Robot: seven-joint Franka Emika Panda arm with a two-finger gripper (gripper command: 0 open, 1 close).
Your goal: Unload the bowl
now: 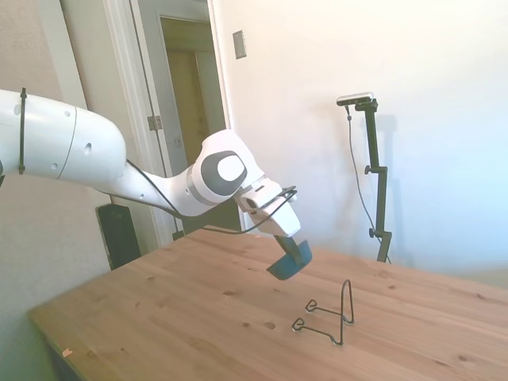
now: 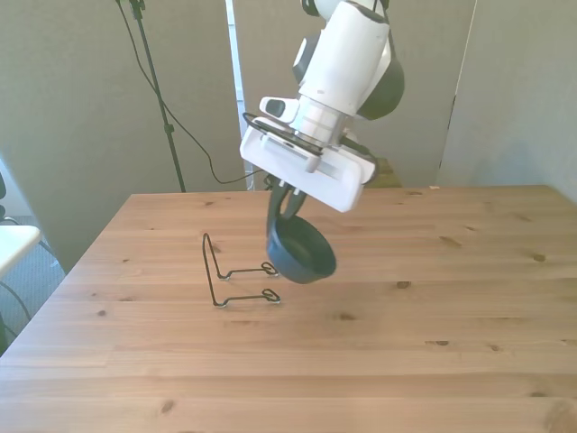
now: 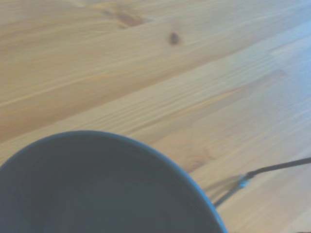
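A white robot arm's gripper (image 2: pixel 287 209) holds a small blue bowl (image 2: pixel 301 253) in the air above a wooden table (image 2: pixel 433 307), its two fingers closed on the bowl's rim. The bowl hangs tilted, clear of the tabletop, and well apart from the thin black wire rack (image 2: pixel 231 273), which stands bare toward the front view's left. In the side view the bowl (image 1: pixel 290 261) sits up and away from the rack (image 1: pixel 329 313), with open wood beneath it.

With the bowl out of the rack, the step in hand looks to be setting it down. Doing that well likely means carrying it over bare wood away from the rack's wire feet, levelling it so its base meets the table first, lowering it gently, and parting the fingers only once it rests. A pinch on a glossy rim may slip, so a slow, steady move seems wise.

The wrist view shows the bowl's dark rim (image 3: pixel 112 189) close up over pale planks, a knot in the wood, and one wire end of the rack (image 3: pixel 272 171).

The table is light pine, knotted. Behind it stand plain white walls and an open doorway (image 1: pixel 194 103).
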